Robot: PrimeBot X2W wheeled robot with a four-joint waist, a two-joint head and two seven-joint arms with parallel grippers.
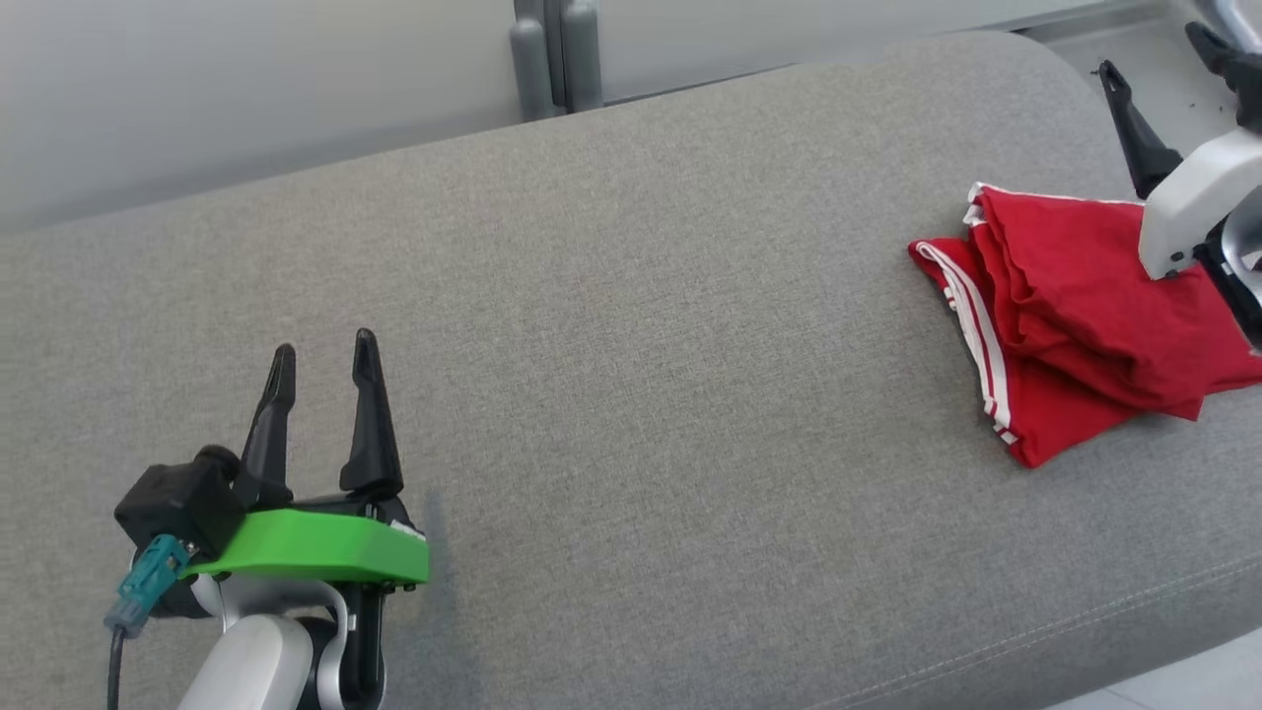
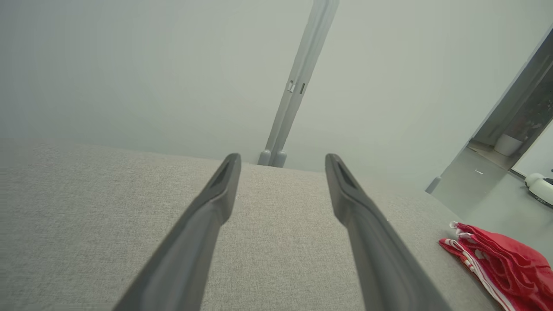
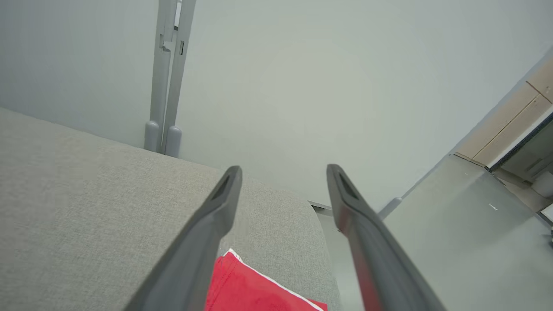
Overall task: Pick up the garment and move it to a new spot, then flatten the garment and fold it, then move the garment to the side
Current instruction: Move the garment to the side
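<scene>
- Garment (image 1: 1075, 325): red cloth with white stripes along one edge. It lies in a compact layered bundle at the right end of the cushion (image 1: 631, 296), close to its rounded far right corner. You can read it as folded and set to the side, so the task looks to be at or near its last step. How neat the lower layers are cannot be told.
- Right gripper (image 1: 1154, 54): poised over the far part of the garment, fingers pointing past the cushion's far edge toward the floor (image 3: 453, 224). Its jaws stand spread wide with nothing between them. In the right wrist view a corner of red cloth lies below the fingers, apart from them. You may judge that the cloth rests on its own weight and needs no hold. Whether the wrist housing touches the cloth cannot be told.
- Left gripper (image 1: 325, 343): held well above the near left part of the cushion, well apart from the garment, jaws likewise spread and empty. Placed there, it leaves the right end to the other arm.
- Cushion: grey woven upholstery with a seam along its near edge. You should expect its texture to keep the cloth from sliding.
- Surround: pale wall (image 1: 246, 89) behind the far edge, with a grey upright post (image 1: 557, 54) against it.
</scene>
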